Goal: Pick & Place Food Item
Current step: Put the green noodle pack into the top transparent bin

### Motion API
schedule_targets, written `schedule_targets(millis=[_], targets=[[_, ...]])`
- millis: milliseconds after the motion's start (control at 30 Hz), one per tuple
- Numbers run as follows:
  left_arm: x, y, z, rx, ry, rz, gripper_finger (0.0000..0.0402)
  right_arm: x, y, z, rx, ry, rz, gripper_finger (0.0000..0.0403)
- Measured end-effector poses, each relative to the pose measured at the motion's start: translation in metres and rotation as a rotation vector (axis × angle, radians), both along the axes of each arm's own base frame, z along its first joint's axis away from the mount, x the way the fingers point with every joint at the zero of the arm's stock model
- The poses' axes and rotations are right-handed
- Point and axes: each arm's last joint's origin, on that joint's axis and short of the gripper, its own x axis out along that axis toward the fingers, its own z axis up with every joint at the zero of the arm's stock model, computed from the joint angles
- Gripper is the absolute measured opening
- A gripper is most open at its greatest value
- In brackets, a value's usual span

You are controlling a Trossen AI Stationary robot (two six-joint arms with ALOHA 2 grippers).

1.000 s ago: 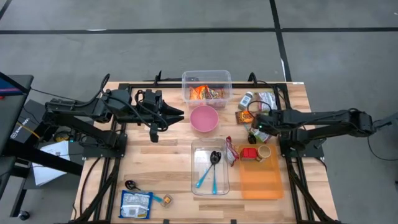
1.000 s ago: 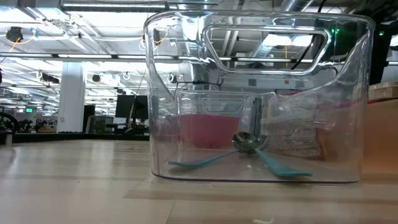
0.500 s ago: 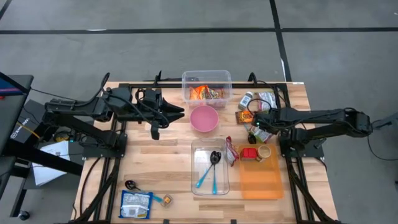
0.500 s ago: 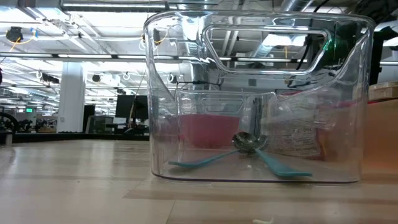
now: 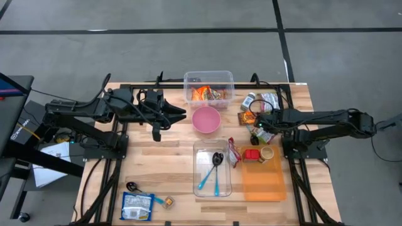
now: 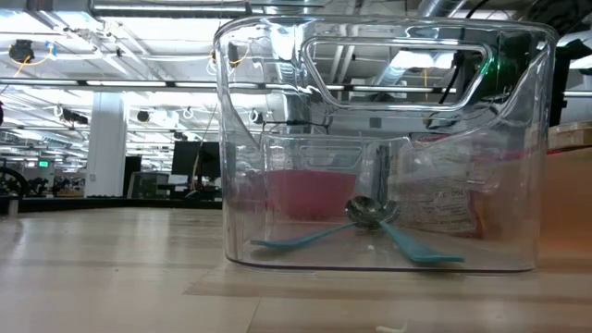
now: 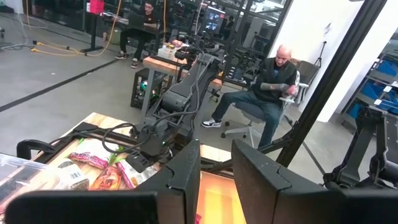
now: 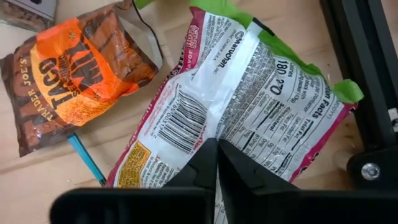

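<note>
Beside the pink bowl, on its right in the high view, the right gripper sat low over a clutter of snack packets, while the left gripper waited on the bowl's other side, apparently holding nothing (its fingers a little apart). In the low view a clear bin with spoons showed in front, the pink bowl and a snack packet visible through it. In the right wrist view the fingers were pressed together, pinching the green-edged snack bag; this looked like the grasp step, so lifting straight up seemed next. An orange packet read "TRADER JOE'S"; the bag showed "Nutrition Facts" and "180".
</note>
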Motion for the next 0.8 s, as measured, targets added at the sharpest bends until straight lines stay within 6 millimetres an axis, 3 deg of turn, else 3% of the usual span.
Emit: schedule_targets(millis=[267, 667, 800], targets=[[0.000, 0.000, 0.000, 0.003, 0.004, 0.001, 0.0086, -0.003, 0.000, 0.012, -0.055, -0.118, 0.005, 0.0001], [0.000, 0.001, 0.000, 0.160, 0.017, 0.027, 0.0086, -0.028, 0.007, 0.044, -0.146, -0.386, 0.018, 0.0000], [0.008, 0.000, -0.006, 0.246, 0.051, 0.035, 0.0090, -0.035, 0.009, 0.052, -0.171, -0.486, 0.017, 0.0000]])
